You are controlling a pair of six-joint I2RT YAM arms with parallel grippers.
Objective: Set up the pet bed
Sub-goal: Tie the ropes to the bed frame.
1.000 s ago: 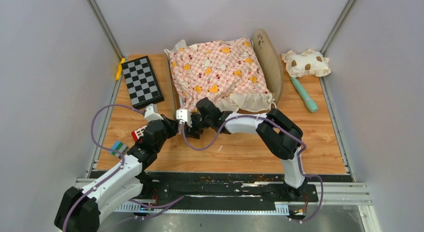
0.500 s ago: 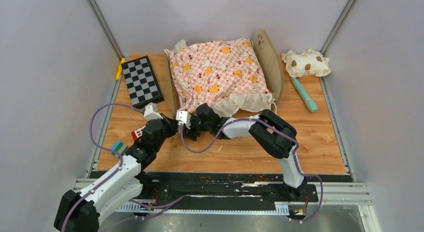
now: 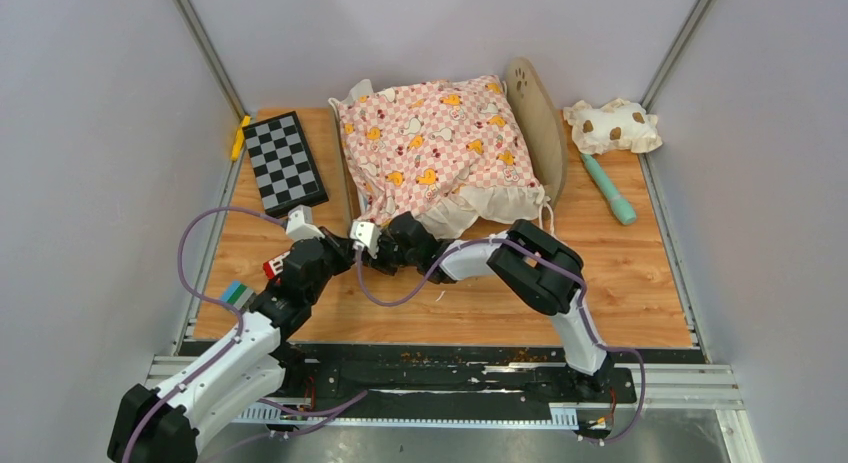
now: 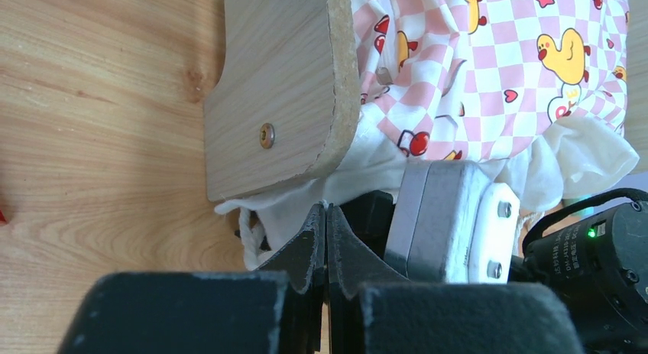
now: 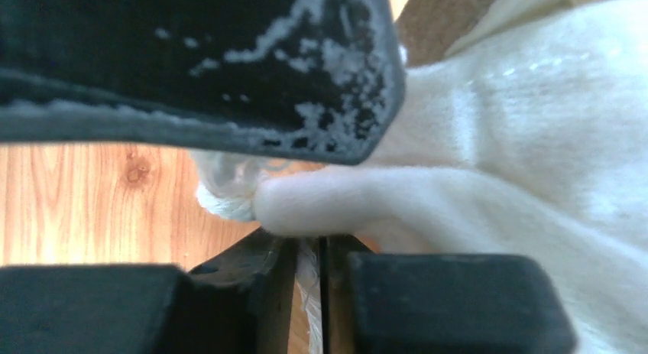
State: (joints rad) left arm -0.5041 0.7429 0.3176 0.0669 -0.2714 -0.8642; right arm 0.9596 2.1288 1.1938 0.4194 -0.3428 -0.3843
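The pet bed (image 3: 537,123) stands at the back centre with its paw-print headboard on the right. Its wooden footboard (image 4: 275,86) shows in the left wrist view. The pink checkered cushion (image 3: 435,143) lies on it and hides the striped base. Both grippers meet at the bed's near-left corner. My left gripper (image 3: 353,254) is shut, tips (image 4: 326,210) pinching the cushion's white trim (image 4: 290,205) below the footboard. My right gripper (image 3: 378,255) is shut on a white strand of the trim (image 5: 309,243), with a knotted cord end (image 5: 221,199) beside it.
A folded chessboard (image 3: 285,161) and a yellow piece (image 3: 240,136) lie at the back left. A cream brown-spotted pillow (image 3: 612,125) and a teal tool (image 3: 610,188) lie at the back right. Grey walls close in both sides.
My right arm's elbow has swung left and its gripper has come down slightly. The left arm and the cushion have barely moved.
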